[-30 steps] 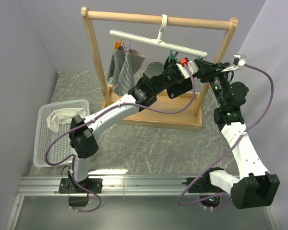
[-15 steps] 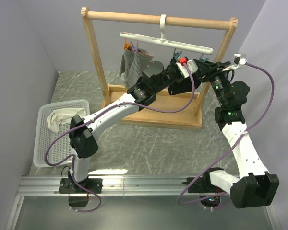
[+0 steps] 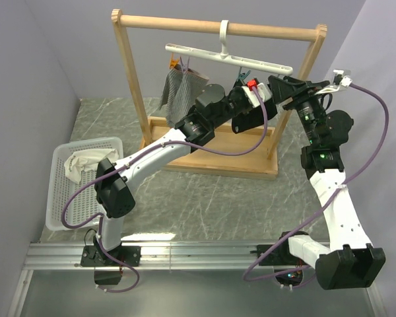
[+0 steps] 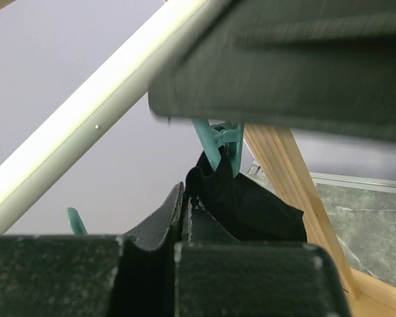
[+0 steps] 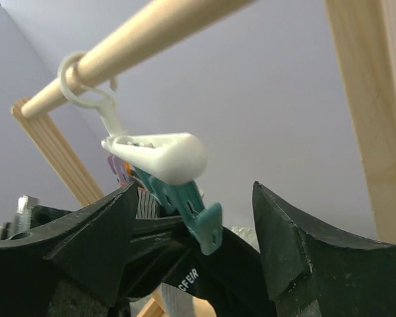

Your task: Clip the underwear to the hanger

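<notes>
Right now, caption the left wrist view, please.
Left end effector holds black underwear up to a teal clip beneath the white hanger.

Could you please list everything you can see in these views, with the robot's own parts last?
Wooden rack: one, pale wood, back of the table.
Hanger: one, white, hooked on the rack's top bar.
Teal clips: at least two, teal, under the hanger.
Orange clip: one, orange, near the hanger's left end.
Striped garment: one, grey, hanging at the orange clip.
Underwear: one, black, reaching up to a teal clip.
Basket: one, white, left on the table.
Cloth: one, cream, in the basket.
Table: one, grey marbled.
Left tool: black, shut on the underwear.
Right tool: black, open around a teal clip.
</notes>
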You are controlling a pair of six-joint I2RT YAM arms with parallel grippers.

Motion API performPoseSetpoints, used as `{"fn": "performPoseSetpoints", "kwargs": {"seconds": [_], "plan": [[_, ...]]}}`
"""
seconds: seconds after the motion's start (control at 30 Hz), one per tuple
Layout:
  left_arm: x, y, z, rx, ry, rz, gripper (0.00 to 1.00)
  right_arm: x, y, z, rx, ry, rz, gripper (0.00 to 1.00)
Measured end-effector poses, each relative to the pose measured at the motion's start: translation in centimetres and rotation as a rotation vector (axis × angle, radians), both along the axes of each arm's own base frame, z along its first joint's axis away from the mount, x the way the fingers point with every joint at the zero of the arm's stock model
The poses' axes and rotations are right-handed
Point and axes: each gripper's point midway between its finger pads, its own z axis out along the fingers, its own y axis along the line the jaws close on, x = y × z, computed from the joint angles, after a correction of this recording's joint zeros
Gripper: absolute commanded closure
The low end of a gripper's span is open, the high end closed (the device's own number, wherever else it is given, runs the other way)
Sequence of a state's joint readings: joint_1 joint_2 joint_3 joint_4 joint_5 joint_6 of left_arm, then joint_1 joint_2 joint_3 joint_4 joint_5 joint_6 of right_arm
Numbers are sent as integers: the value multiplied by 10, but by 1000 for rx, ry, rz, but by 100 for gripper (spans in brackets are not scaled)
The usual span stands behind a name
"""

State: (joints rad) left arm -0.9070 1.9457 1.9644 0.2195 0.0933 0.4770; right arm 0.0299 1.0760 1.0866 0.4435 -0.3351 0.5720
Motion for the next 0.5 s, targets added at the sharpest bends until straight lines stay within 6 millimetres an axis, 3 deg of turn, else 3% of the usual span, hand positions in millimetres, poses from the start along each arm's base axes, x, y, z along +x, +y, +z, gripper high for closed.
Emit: {"fn": "performPoseSetpoints", "kwargs": {"seconds": [0.3,0.4,0.5], "plan": [[-2,-1,0,3,-2,-13,99,-20,-20,25,-29,-25,-32,15],[-3,-1,-2,7,1,-15,90,-23,-28,25,-57,-12,-36,14],[-5,1,-4,14,8,-17,73,-25,-32,22,-82,10,-23,13]]}}
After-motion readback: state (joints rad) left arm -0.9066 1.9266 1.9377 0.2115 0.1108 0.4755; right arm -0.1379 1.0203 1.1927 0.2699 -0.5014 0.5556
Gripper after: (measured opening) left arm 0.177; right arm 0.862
